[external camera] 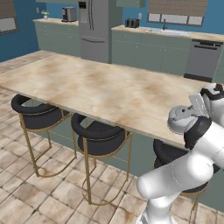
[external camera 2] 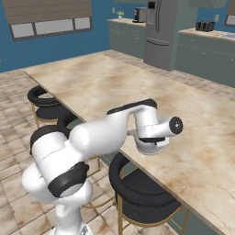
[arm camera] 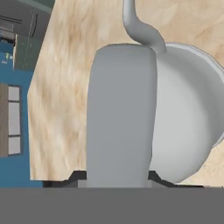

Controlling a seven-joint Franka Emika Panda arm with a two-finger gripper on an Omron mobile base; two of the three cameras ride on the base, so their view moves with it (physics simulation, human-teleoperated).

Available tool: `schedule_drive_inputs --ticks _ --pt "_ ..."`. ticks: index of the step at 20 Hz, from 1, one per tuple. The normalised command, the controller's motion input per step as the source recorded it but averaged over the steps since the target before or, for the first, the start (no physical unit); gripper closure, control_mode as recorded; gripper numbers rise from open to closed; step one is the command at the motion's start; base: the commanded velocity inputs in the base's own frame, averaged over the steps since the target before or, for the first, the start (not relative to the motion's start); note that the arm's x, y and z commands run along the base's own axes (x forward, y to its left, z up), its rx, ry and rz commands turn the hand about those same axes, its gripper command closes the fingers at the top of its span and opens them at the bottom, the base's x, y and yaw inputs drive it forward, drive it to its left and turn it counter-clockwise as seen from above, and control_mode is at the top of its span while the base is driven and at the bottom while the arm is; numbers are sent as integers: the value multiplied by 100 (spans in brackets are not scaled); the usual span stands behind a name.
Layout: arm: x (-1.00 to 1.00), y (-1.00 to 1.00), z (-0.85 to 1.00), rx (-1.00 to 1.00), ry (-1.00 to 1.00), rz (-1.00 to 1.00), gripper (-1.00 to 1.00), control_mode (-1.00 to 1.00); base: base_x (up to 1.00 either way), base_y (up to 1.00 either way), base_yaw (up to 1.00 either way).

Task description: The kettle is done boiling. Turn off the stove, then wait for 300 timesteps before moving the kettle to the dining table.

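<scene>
At dining table (external camera: 100, 89) edge | kettle (external camera: 180, 120) directly under claw (arm camera: 118, 177) | claw clamped on kettle handle

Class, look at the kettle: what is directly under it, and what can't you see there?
The kettle sits above the dining table, near its front edge. The arm and the kettle's own body cover its base, so contact with the marble top cannot be confirmed.

Deep blue walls (external camera: 19, 37) all around, and a floor of beige stone-look tiles (external camera: 39, 197). Grey-green cabinets with pale beige countertops (external camera: 144, 50) line the back wall, with a tall stainless steel fridge (external camera: 94, 28) in the middle and a dark grey dishwasher (external camera: 202, 59) off to one side. There's a window with brown blinds (external camera 2: 46, 18) too. Black-cushioned stools with gold legs (external camera: 98, 144) stand on the tiles.
</scene>
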Motion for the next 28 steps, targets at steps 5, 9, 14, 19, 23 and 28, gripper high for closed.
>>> schedule_drive_inputs --ticks 5,9,14,19,23,28 --pt "27 -23 -20 3 0 1 100 -100 0 0 0" --pt "33 -18 -12 1 0 0 100 -100 0 0 0" --pt "34 -8 -16 0 -2 0 100 -100 0 0 0" --pt "30 -12 -22 0 -6 0 100 -100 0 0 0" --pt "14 -10 -22 0 -3 0 100 -100 0 0 0" --pt "1 -3 -12 0 0 0 100 -100 0 0 0"
